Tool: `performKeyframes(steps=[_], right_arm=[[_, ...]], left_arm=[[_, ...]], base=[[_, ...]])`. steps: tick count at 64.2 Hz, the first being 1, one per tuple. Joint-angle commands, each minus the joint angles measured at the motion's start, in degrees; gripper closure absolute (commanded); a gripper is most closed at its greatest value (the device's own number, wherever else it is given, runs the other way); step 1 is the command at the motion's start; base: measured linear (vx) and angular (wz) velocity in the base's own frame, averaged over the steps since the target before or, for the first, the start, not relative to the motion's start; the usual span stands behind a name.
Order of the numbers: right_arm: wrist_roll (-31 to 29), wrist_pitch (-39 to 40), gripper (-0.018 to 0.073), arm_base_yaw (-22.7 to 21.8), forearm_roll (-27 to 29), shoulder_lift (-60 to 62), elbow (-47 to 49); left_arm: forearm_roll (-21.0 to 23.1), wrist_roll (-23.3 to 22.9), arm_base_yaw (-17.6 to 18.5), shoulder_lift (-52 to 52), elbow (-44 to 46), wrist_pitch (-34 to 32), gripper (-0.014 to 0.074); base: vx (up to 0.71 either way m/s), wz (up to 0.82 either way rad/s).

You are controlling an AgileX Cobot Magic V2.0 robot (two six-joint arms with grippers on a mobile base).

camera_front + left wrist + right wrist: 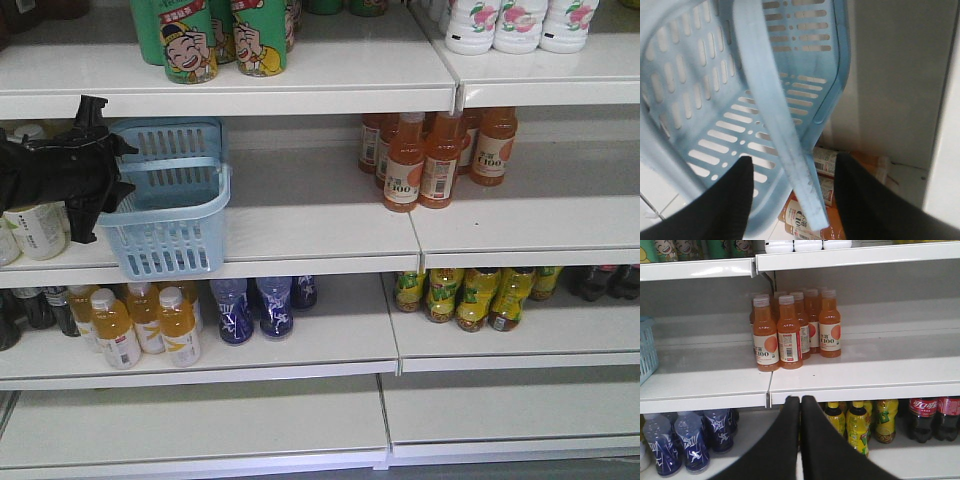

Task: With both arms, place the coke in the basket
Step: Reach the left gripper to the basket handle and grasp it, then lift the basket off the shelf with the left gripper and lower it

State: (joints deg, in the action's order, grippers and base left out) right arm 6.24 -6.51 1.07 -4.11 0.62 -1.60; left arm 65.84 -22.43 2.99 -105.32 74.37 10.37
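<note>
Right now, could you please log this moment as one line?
left fingers open astride basket handle; right fingers shut, empty; basket empty at shelf edge; coke on lower shelf at right

The basket [170, 215] sits at the left end of the middle shelf [300, 220], its handle [770, 90] between the fingers of my left gripper [792, 167] (a gap either side), juice bottles [430, 160] well to its right, cans [225, 35] on the shelf above.

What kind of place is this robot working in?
Most likely a shop's drinks aisle, or a mock-up of one: white tiered shelves hold grouped orange drink bottles and yellow-green bottles, and a light blue shopping basket sits on one shelf.
</note>
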Motion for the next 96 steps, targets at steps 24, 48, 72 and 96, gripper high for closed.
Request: performKeyframes(steps=[24,48,72,96], right_arm=[[-0.3,4.1,0.0569,-0.3,-0.3,0.7,-0.5],[-0.3,4.1,0.0569,-0.3,-0.3,0.7,-0.5],[-0.3,4.1,0.0569,-0.3,-0.3,0.7,-0.5],[-0.3,4.1,0.0569,-0.3,-0.3,0.7,-0.5]], left_arm=[[8.6,6.3,0.4,-4.1,7.4,-0.1,0.0260],[27.2,31.9,0.3,-5.7,9.7,3.1,0.0605],[31.3,40.9,0.1,-5.6,9.4,22.4,0.0604],[31.5,47.3,0.2,0.5,-2.7,37.2,0.0604]], base=[[0.00,0.00],[0.00,0.00],[0.00,0.00],[0.00,0.00]])
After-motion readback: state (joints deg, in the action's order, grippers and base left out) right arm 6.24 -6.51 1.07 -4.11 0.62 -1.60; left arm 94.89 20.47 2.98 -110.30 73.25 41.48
